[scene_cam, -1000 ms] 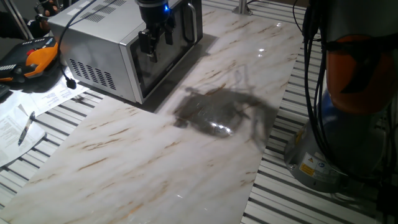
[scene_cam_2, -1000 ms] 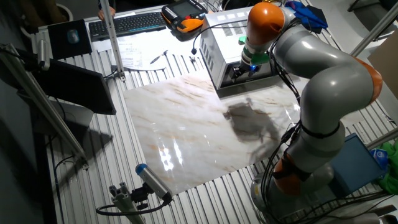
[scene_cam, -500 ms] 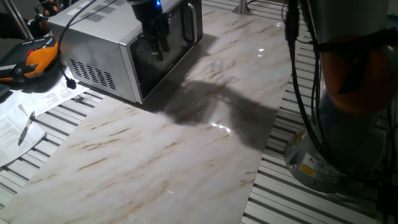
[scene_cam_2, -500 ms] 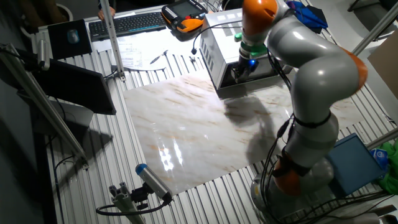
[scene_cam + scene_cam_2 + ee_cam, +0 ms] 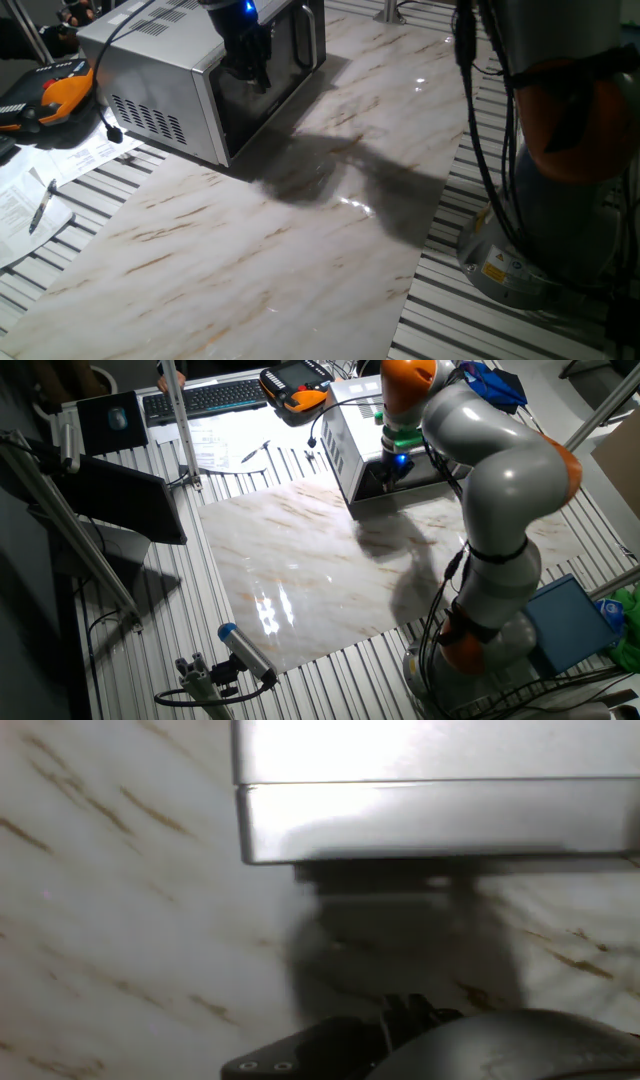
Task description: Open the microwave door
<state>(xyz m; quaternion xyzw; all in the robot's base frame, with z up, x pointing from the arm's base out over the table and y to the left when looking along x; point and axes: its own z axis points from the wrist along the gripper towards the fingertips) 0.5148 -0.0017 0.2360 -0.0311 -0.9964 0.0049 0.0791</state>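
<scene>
The silver microwave (image 5: 150, 70) stands at the back left of the marble board, also seen in the other fixed view (image 5: 355, 440). Its door (image 5: 262, 105), dark glass in a silver frame, is closed, with the vertical bar handle (image 5: 308, 38) at its far end. My gripper (image 5: 251, 72) hangs point-down right in front of the glass, near the door's top edge and short of the handle. Its fingers look slightly apart with nothing between them. In the hand view a silver edge of the microwave (image 5: 430, 820) fills the top, with marble below it.
An orange-and-black pendant (image 5: 55, 95) and papers with a pen (image 5: 40, 205) lie left of the microwave. Its black cord (image 5: 105, 45) loops over the top. The arm's base (image 5: 545, 250) stands at the right edge. A keyboard (image 5: 200, 398) lies beyond the board.
The gripper has turned about its axis. The arm's upper links have swung in, so its shadow on the marble moved.
</scene>
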